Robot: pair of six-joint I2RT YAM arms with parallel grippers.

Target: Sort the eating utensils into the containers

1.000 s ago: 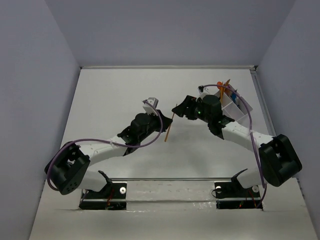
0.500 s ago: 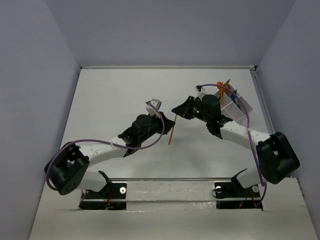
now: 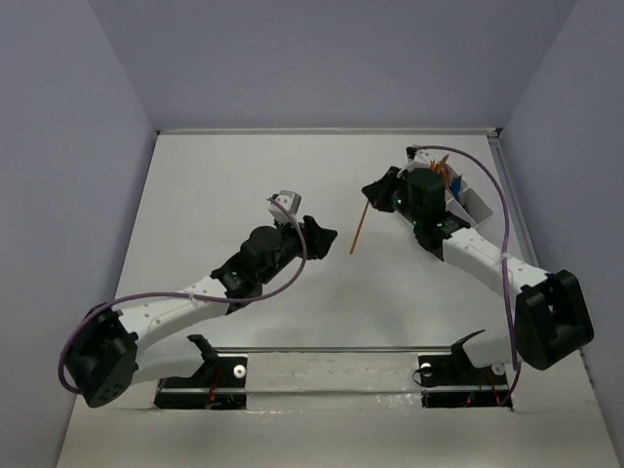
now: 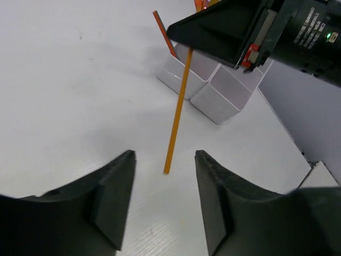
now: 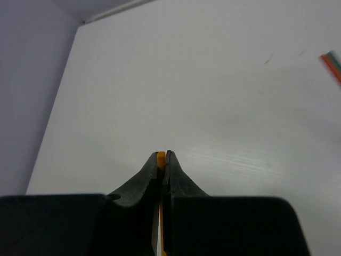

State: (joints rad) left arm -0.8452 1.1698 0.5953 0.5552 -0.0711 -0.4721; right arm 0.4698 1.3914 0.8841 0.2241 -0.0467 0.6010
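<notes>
While right pincer (image 5: 163, 154) pinches orange utensil (image 4: 177, 112) and left pincer (image 4: 164, 156) hangs spread, empty: carry utensil over container (image 4: 224, 96), align with matching compartment, lower before releasing.

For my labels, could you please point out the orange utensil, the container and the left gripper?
orange utensil (image 4: 178, 109): left wrist view, mid-shaft.
container (image 4: 226, 93): left wrist view, front wall.
left gripper (image 4: 164, 154): left wrist view, between its fingertips.
</notes>
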